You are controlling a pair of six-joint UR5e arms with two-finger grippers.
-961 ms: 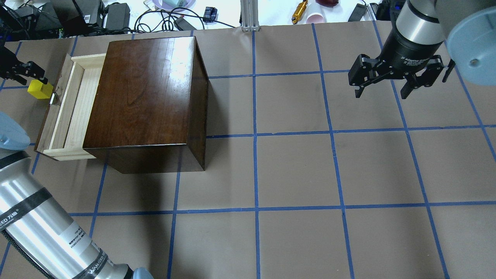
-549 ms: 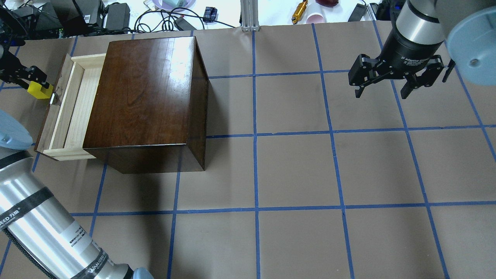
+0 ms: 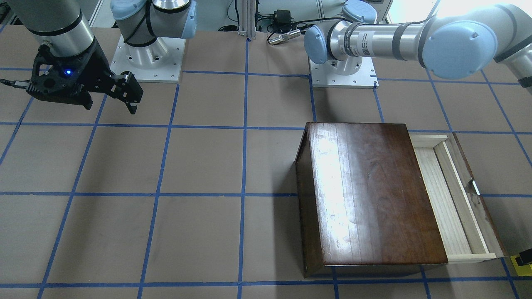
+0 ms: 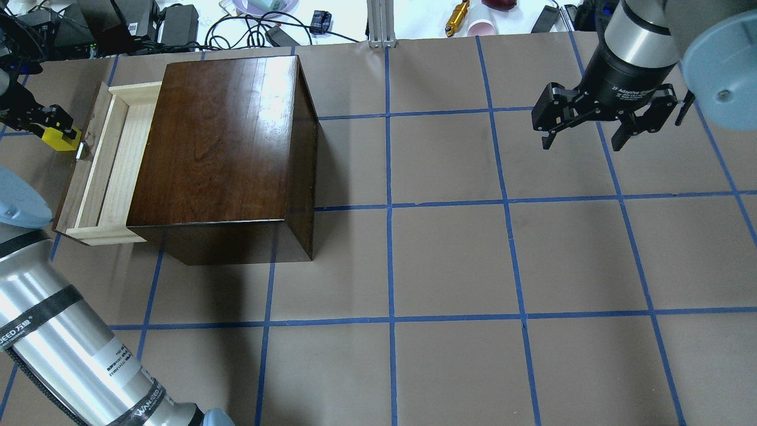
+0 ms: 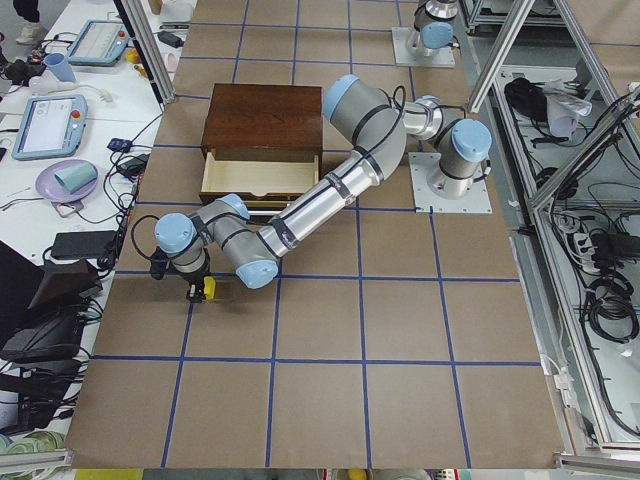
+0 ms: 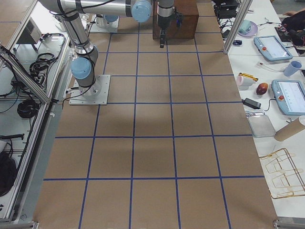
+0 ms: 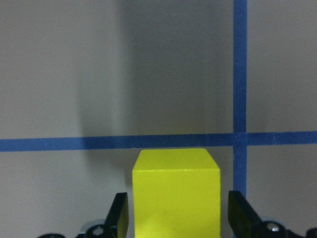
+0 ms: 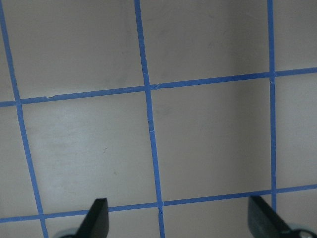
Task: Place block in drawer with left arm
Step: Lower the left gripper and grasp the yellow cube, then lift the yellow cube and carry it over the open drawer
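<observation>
The small yellow block [image 4: 59,141] sits on the brown table just left of the drawer's front panel. My left gripper [image 4: 52,127] is down over it. In the left wrist view the block [image 7: 176,193] stands between the two black fingers [image 7: 120,213] with a thin gap on each side, so the gripper is open around it. The pale wood drawer [image 4: 109,165] is pulled out of the dark brown cabinet [image 4: 219,148] and is empty. My right gripper [image 4: 582,139] hangs open and empty over the far right of the table.
Cables and power bricks [image 4: 177,23] and an aluminium post [image 4: 381,23] lie beyond the table's far edge. A metal handle [image 4: 81,151] sticks out of the drawer front next to the block. Both arm bases [image 3: 343,74] stand at the robot side.
My left gripper has moved down over the yellow block, now covering part of it. The block, the drawer and the right arm have not moved.
</observation>
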